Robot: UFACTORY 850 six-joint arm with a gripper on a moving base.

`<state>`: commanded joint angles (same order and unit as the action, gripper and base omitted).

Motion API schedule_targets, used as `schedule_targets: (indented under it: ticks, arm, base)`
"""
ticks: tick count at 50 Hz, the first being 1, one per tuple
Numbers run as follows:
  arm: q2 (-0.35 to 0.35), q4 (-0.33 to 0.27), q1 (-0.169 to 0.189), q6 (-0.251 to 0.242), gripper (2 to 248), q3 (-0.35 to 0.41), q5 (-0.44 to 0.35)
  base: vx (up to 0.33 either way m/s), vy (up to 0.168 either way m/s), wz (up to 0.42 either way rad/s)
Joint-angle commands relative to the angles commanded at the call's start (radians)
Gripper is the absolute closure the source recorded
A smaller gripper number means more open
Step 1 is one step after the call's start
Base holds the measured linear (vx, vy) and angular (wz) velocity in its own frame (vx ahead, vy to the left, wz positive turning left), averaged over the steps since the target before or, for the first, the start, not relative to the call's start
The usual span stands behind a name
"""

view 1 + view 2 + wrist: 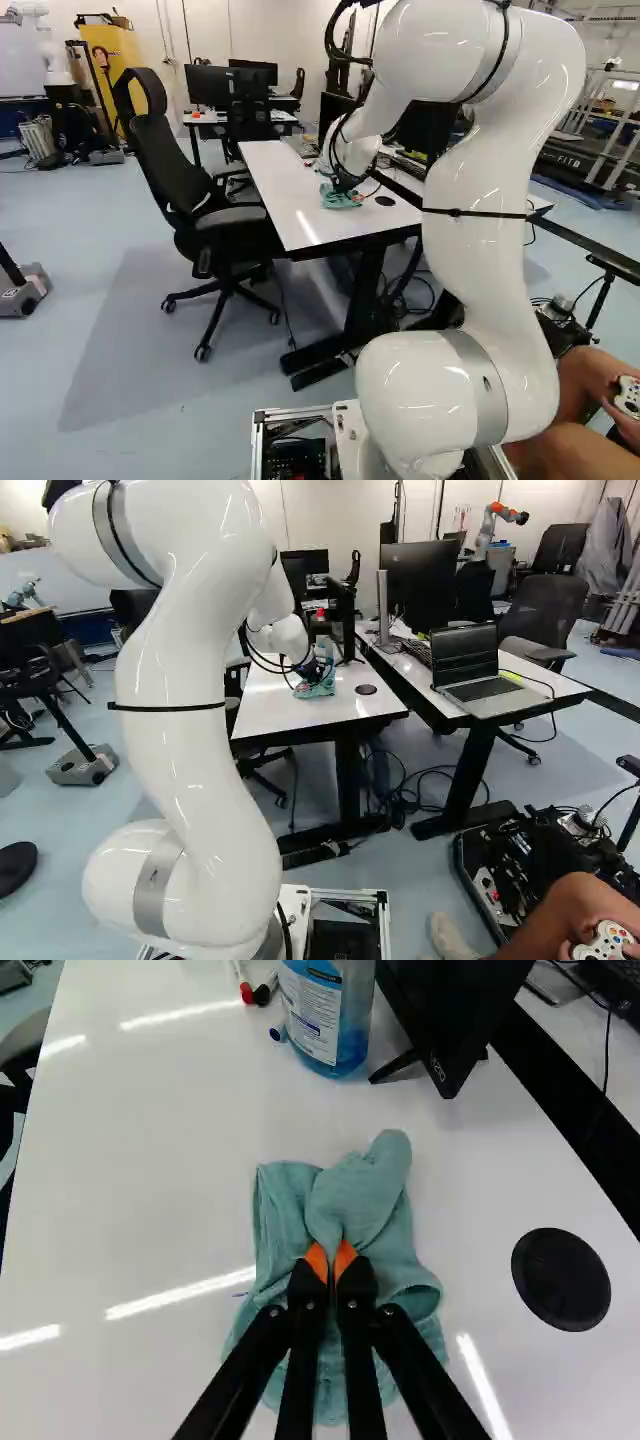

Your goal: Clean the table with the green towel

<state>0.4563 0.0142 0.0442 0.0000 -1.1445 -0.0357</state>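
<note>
– Left base view: where's the towel?
– Just above centre, on the table, under the gripper
– Right base view?
– Near centre, slightly high
– Wrist view?
– Pinched between the fingers, long axis along the gripper; a forward wipe likely heads for the bottle
</note>
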Motion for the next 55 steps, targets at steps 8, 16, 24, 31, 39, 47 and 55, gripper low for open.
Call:
schedule_targets:
  ticks: [8, 16, 24, 31, 39, 47, 55]
  arm:
    - [0.008, 0.0, -0.002, 0.0, 222, -0.011, 0.0]
    - [0.03, 0.0, -0.014, 0.0, 222, -0.04, 0.0]
    - [0.053, 0.0, -0.032, 0.0, 222, -0.069, 0.0]
    - [0.064, 0.0, -0.05, 0.0, 222, -0.084, 0.0]
    - [0.067, 0.0, -0.071, 0.0, 222, -0.088, 0.0]
    - [0.068, 0.0, -0.093, 0.0, 222, -0.09, 0.0]
    - [0.067, 0.0, -0.114, 0.0, 222, -0.088, 0.0]
  base:
    - [0.0, 0.0, 0.0]
    - [0.0, 0.0, 0.0]
    - [0.0, 0.0, 0.0]
    - [0.0, 0.0, 0.0]
    - [0.0, 0.0, 0.0]
    - [0.0, 0.0, 0.0]
    - [0.0, 0.0, 0.0]
